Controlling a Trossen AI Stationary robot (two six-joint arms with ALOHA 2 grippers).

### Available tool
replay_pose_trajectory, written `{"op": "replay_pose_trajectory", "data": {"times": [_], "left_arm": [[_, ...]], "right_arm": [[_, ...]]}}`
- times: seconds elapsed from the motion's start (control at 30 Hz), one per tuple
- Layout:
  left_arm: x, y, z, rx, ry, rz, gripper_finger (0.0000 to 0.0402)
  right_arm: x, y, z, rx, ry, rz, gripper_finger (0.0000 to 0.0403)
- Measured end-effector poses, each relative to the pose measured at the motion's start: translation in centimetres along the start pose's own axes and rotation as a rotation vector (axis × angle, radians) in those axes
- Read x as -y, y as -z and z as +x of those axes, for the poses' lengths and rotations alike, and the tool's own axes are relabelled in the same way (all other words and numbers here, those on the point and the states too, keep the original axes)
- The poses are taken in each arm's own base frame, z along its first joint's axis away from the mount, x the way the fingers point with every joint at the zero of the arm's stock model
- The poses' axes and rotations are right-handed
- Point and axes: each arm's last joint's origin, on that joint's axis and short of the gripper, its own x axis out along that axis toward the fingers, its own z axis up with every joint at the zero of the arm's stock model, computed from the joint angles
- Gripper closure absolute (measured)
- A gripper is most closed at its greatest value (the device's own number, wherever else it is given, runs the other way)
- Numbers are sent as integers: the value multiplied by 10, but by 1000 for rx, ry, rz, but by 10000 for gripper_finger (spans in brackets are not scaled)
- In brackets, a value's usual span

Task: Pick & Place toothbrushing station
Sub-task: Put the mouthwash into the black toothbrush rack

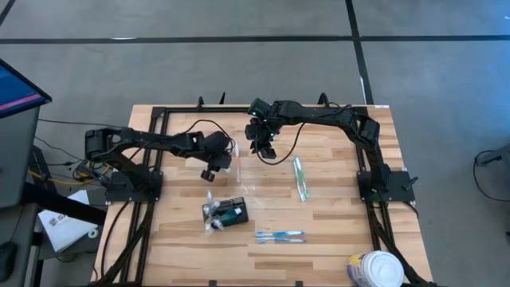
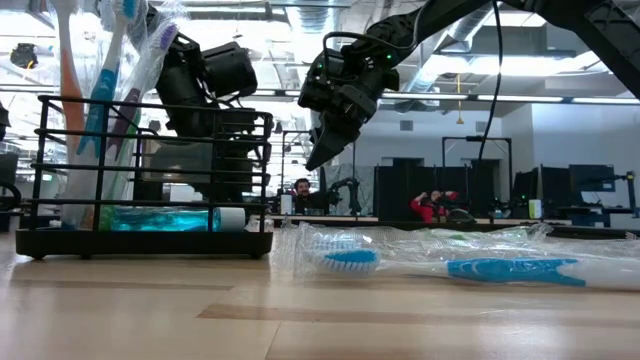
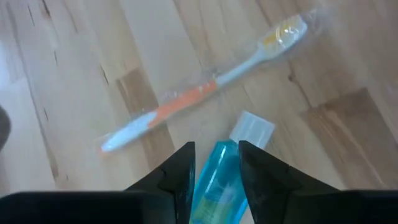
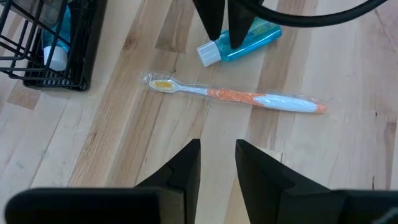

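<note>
My left gripper [image 3: 214, 163] has its jaws astride the small blue plastic bottle [image 3: 219, 180], touching or not I cannot tell; right gripper [image 4: 217, 158] hovers, jaws apart, above the wrapped orange-and-white toothbrush [image 4: 249, 98].

Grey floor [image 1: 239, 64] crossed by dark lines, lit ceiling [image 2: 300, 20], desks and seated people [image 2: 432, 206] behind.
</note>
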Motion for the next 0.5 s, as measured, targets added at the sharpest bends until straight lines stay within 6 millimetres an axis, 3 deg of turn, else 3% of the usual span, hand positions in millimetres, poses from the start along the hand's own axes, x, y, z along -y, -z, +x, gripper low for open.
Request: {"op": "replay_pose_trajectory", "data": {"times": [0.5], "left_arm": [[-8, -15, -17, -40, 69, 128, 288]], "right_arm": [[1, -2, 0, 21, 12, -14, 310]]}}
